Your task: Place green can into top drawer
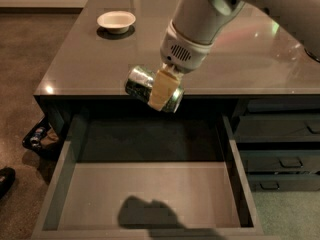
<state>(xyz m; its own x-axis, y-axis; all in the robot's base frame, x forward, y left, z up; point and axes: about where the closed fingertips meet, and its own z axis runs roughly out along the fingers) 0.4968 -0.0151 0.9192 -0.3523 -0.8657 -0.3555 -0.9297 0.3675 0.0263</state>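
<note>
Near the front lip of the top drawer (59, 176), my shadow (150, 216) is falling across the flat grey floor. The drawer is standing pulled wide open, with nothing lying inside it. Off to the drawer's left, down on the carpet, a dark shoe (6, 180) is poking into view. To the drawer's right, the narrower drawers (280, 160) are sitting shut, one above the other.

Above the back of the drawer, I am holding the green can (139, 81) in the air. It is lying on its side, slightly tilted, with one shiny silver end pointing left. My claw (159, 96) is clenched around the can's middle, one pale finger (163, 86) pressing across the side that faces the camera, while the other finger is hiding behind the can. From this view the can is overlapping the front edge of the desk (85, 64), and it is touching neither the desk nor the drawer.

Beyond the drawer, my arm (200, 24) is reaching down over the glossy desk. Farthest from the drawer, towards the desk's far left, a white bowl (116, 20) is resting upright.
</note>
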